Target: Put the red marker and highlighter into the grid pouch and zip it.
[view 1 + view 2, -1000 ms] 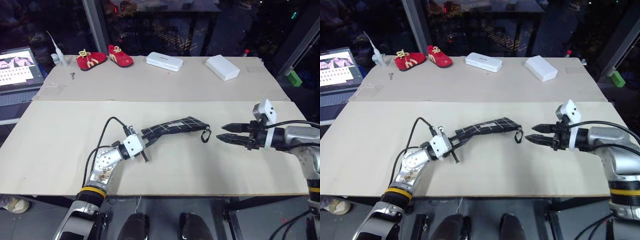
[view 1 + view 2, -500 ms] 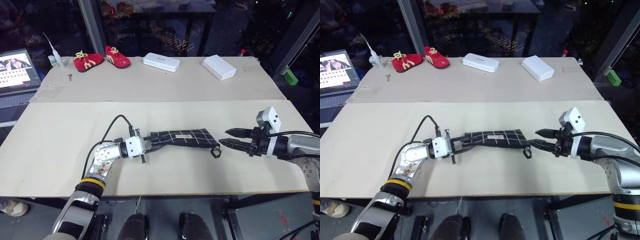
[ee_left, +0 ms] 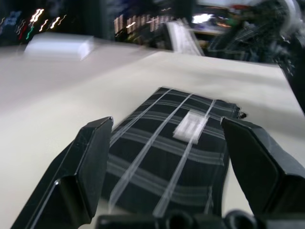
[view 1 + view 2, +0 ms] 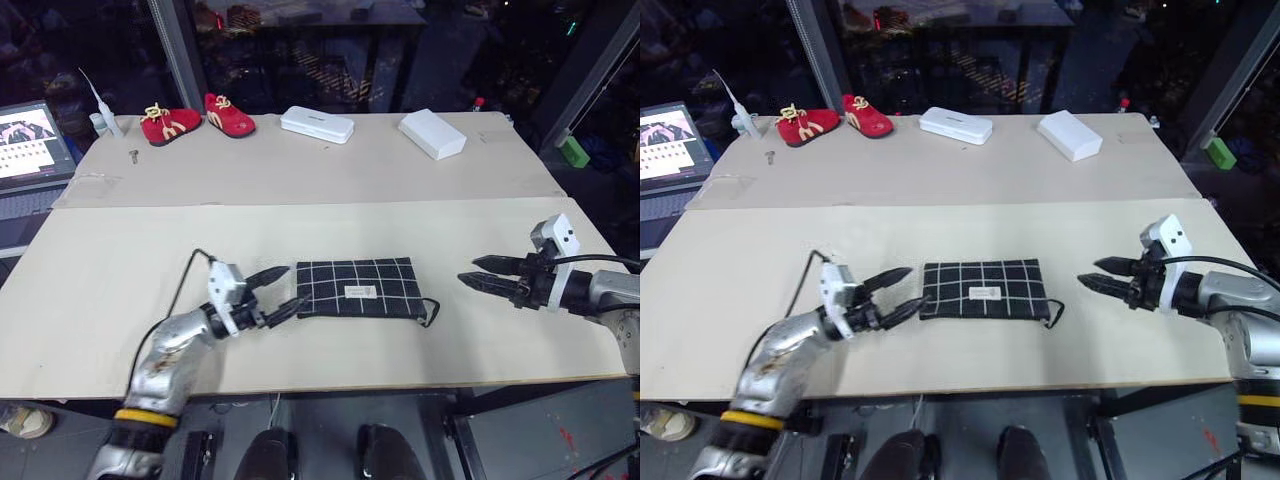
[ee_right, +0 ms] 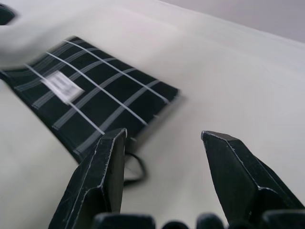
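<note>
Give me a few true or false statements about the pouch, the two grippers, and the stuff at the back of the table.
1. The grid pouch lies flat on the table. True.
2. The left gripper is clamped on the pouch. False: its jaws stand open beside the pouch's end.
3. The right gripper is open, apart from the pouch. True.
4. The red shoes sit on the pouch. False: they are at the table's far edge.
5. The pouch's cord loop faces the right gripper. True.

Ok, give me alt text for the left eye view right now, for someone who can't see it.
A black grid pouch lies flat on a pale table, between the open left gripper just off its left end and the open right gripper, which is apart from it on the right. Red shoes and two white boxes sit along the far edge.
</note>
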Controlling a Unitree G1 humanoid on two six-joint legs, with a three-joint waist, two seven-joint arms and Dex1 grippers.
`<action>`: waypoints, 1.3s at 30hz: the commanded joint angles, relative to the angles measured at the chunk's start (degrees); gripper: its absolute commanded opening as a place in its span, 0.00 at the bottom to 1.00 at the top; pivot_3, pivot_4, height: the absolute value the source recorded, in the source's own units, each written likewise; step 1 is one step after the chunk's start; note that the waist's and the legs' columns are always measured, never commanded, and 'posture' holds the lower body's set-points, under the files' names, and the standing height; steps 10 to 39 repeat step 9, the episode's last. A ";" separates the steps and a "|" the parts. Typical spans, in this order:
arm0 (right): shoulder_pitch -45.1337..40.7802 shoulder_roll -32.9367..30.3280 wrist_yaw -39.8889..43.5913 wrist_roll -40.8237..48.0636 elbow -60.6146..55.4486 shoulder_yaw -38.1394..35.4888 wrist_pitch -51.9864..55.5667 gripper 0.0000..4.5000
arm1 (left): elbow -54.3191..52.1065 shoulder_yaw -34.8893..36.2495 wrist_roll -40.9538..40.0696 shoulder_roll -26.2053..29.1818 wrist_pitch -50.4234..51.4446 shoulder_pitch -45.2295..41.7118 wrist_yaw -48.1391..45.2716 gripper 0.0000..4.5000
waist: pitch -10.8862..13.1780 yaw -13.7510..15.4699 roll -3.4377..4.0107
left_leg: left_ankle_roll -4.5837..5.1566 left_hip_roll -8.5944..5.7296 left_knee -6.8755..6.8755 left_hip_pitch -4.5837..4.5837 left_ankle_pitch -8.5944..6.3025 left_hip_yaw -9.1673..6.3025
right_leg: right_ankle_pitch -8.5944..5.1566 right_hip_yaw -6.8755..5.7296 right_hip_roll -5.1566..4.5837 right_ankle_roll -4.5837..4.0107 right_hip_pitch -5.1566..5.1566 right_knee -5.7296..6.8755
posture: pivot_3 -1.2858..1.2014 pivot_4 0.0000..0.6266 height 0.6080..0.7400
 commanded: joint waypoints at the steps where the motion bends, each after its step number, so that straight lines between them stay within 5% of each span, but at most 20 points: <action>1: -2.45 -1.16 1.02 -0.33 3.21 -2.03 -3.47 0.63 | -5.25 8.26 -4.23 2.25 9.13 2.59 8.78 0.87 | 0.00 0.03 0.00 | 0.00 0.00 0.00 0.03 0.00 0.00 | -0.01 0.01 0.00 0.01 0.02 0.00 | 0.52 0.24 1.00; 9: -3.60 -0.41 1.50 -1.24 10.14 -1.70 -6.23 0.63 | -3.71 18.37 -4.01 3.12 9.16 6.63 11.48 0.87 | 0.00 0.22 0.00 | 0.00 -0.05 -0.05 0.02 0.00 0.09 | -0.03 0.03 0.01 -0.02 -0.01 -0.03 | 0.52 0.24 1.00; 39: -3.60 -0.41 1.50 -1.24 10.14 -1.70 -6.23 0.63 | -3.71 18.37 -4.01 3.12 9.16 6.63 11.48 0.87 | 0.00 0.22 0.00 | 0.00 -0.05 -0.05 0.02 0.00 0.09 | -0.03 0.03 0.01 -0.02 -0.01 -0.03 | 0.52 0.24 1.00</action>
